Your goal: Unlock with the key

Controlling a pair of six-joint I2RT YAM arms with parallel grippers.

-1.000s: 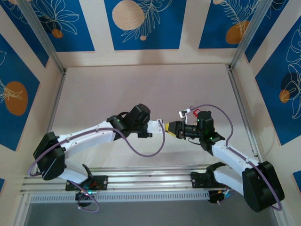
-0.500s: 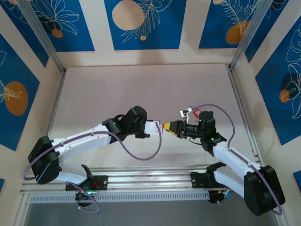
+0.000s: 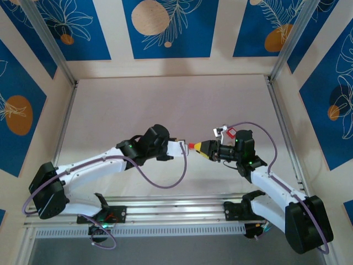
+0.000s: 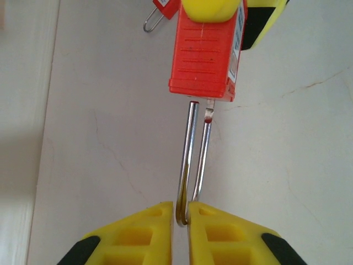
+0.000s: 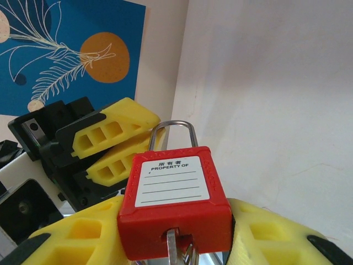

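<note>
Left gripper [image 4: 182, 214] is opening around the bend of the shackle [image 4: 196, 154], at its very tips. My right gripper [image 5: 174, 229] grasps the red lock [image 5: 174, 193], which hangs over the counter [image 4: 287, 143] near its middle, with the key [image 5: 176, 247] in its end. The pinch is loosening, so a skewed pull could slip the shackle free. If the key isn't fully turned, pulling may drag the lock from my right gripper.

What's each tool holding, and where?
Both are at the red padlock: right tool grips its body, left tool is letting go of the shackle at its bend.
</note>
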